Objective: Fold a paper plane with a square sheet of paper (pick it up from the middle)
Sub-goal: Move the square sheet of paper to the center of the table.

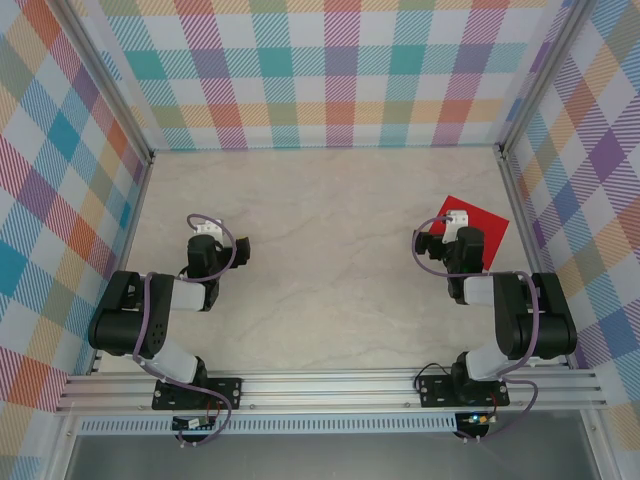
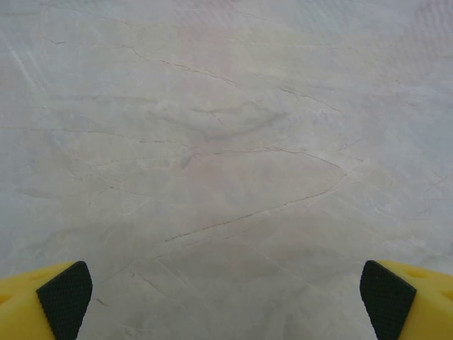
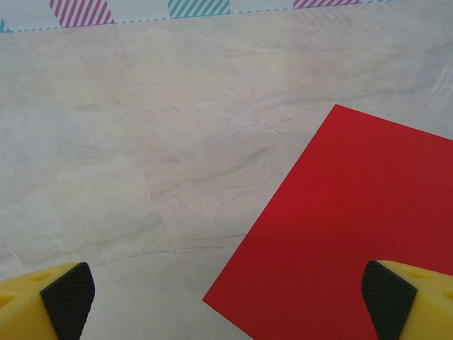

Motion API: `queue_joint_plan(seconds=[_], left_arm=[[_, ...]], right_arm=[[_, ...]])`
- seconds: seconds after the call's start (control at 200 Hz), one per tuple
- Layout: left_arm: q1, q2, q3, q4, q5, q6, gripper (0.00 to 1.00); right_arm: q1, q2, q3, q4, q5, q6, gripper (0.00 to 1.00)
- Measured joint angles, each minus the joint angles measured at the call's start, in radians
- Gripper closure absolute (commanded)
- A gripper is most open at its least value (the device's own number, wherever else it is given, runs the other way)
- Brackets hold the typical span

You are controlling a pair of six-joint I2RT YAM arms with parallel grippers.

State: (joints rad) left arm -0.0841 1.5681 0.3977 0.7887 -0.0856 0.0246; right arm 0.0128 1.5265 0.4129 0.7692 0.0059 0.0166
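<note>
While the sheet [image 3: 354, 234] lies flat and unfolded on the table [image 1: 320, 240], the right gripper [image 3: 226, 312] hangs over its left edge, jaws spread wide and empty. The left gripper [image 2: 226, 301], equally released, hovers well left of the sheet.

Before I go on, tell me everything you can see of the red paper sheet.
The square sheet of paper is plain bright red, thin, matte, uncreased, with straight edges. It lies flat on the marble-look table, far right, turned diamond-wise near the plaid wall. The open right hand hangs over its edge, gripping nothing.
</note>
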Motion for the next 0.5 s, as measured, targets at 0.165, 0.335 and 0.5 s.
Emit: queue_joint_plan(seconds=[0.165,0.335,0.5], left_arm=[[0.0,0.0,0.0,0.0,0.0,0.0,0.0],[0.0,0.0,0.003,0.0,0.0,0.003,0.0],[0.0,0.0,0.006,0.0,0.0,0.003,0.0]], right_arm=[[0.0,0.0,0.0,0.0,0.0,0.0,0.0],[0.0,0.0,0.0,0.0,0.0,0.0,0.0],[0.0,0.0,0.0,0.0,0.0,0.0,0.0]])
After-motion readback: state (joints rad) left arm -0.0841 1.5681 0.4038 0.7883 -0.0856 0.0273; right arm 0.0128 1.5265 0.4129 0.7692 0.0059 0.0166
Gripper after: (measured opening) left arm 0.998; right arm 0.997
